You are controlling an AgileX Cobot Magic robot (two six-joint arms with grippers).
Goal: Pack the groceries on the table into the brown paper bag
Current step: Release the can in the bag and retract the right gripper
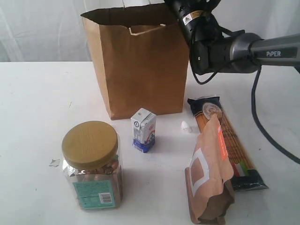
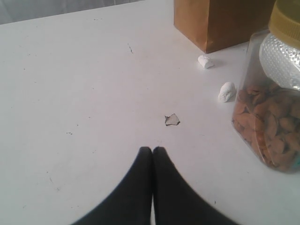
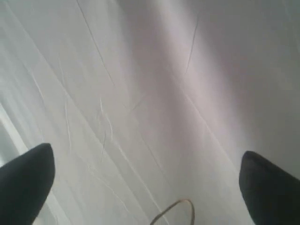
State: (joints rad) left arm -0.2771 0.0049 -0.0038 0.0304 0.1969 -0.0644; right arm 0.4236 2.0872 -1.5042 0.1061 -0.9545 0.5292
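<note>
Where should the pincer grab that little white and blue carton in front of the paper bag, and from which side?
Probably take the carton by its flat side walls, below the sloped top, coming down from above. It stands upright, apart from the jar and bag, so both walls are free.

**A:** What colours are on the table (image 1: 37,117)?

**B:** It's white with a few dark specks. The brown paper bag (image 1: 140,70) is plain kraft brown with no print.

**A:** And the groceries?

**B:** The tan-lidded clear jar (image 1: 91,164) shows orange-brown contents and a teal label. The small white-blue carton (image 1: 143,130) has blue print with touches of red. The brown-orange windowed pouch (image 1: 208,173) has an orange strip and a white-framed window. The long spaghetti pack (image 1: 234,145) has black ends, golden strands, and a red, white and green band.

**A:** The robot?

**B:** The right arm (image 1: 243,49) is black and silver-grey with white lettering. The left end effector (image 2: 152,154) is black.
</note>
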